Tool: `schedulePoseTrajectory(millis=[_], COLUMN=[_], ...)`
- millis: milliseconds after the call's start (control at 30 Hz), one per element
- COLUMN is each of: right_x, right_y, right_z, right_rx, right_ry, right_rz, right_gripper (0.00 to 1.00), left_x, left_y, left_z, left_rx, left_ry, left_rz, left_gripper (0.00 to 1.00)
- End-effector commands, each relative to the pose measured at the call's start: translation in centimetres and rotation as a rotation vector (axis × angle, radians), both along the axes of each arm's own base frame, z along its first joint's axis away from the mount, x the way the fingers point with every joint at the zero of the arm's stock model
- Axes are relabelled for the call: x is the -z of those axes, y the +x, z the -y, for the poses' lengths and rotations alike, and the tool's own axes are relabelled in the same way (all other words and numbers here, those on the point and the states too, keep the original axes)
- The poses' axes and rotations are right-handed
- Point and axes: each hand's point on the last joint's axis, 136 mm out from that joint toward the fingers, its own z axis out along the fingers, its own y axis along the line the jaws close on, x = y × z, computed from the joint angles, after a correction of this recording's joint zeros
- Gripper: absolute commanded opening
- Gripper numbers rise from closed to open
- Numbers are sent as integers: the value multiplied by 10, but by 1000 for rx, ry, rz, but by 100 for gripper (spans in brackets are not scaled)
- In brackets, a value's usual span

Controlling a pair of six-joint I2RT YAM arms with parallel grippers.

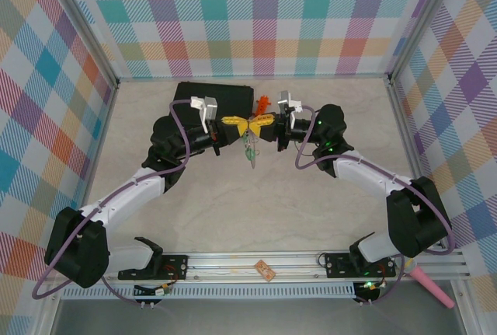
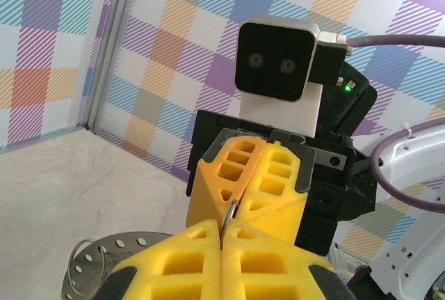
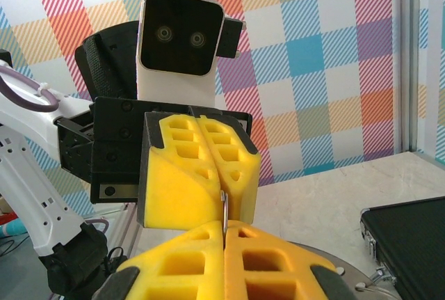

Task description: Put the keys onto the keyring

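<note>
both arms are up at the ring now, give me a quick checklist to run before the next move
1. Left gripper shut on the keyring: ok, a thin metal edge is pinched between its fingers.
2. Right gripper shut on the keyring: ok, the same thin edge sits between its fingers.
3. Keys threaded on the keyring: cannot tell; they dangle by the meeting fingertips, too small to judge.
4. Room between the two grippers to shift a grip: not ok, the fingertips meet tip to tip.
5. Black case clear of the grippers: ok, it lies on the table apart from them.
</note>
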Motion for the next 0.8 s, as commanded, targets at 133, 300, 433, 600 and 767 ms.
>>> schedulePoseTrajectory(millis=[133, 300, 433, 600, 767], right_x=[-12, -8, -7, -6, 9], right_y=[2, 12, 15, 16, 13], right_z=[-1, 2, 3, 9, 17], right_rx=[5, 47, 54, 85, 142], right_ry=[13, 3, 0, -27, -172], right_rz=[39, 16, -3, -16, -53], right_gripper=[1, 1, 16, 38, 38], left_x=[-14, -20, -17, -7, 6], left_y=[-7, -13, -10, -5, 1], left_z=[-2, -4, -6, -7, -6], left_rx=[16, 27, -1, -30, -49], left_ry=[-27, -38, -29, 3, 58], left_rz=[55, 66, 66, 60, 59], left_gripper=[0, 0, 0, 0, 0])
